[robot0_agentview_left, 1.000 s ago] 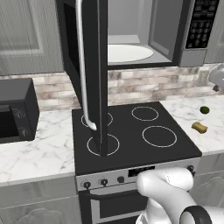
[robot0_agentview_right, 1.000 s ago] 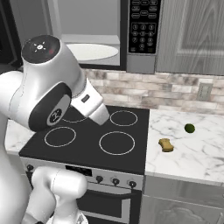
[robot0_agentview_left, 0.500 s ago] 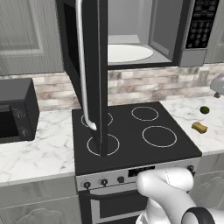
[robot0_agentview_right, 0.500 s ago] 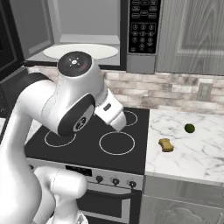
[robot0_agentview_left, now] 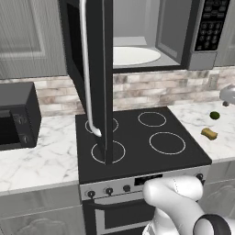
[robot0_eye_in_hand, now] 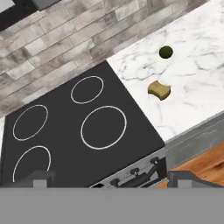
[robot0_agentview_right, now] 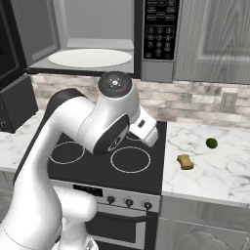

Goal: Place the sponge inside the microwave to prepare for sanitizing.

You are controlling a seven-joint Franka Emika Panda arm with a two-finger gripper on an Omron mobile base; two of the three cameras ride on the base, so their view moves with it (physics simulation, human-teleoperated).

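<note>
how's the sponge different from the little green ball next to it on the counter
The sponge is yellow-tan and blocky with pinched sides; the green ball is dark green and round. The sponge looks a bit wider than the ball. The sponge lies nearer the counter's front edge and the stove, the ball farther back toward the brick wall. Both rest on the white marble counter right of the stove, apart from each other and untouched.

light: even, flat rendered light, fairly bright, no clear source
shadows: soft and faint; small dark patch under the sponge (robot0_eye_in_hand: pixel 159 90) on the marble bench (robot0_eye_in_hand: pixel 197 83)
glare: none on the stove top (robot0_agentview_left: pixel 137 142); dull sheen on the microwave (robot0_agentview_left: pixel 137 36) door handle
focus: sharp overall; hand view slightly soft, grainy
distortion: none seen at edges
</note>
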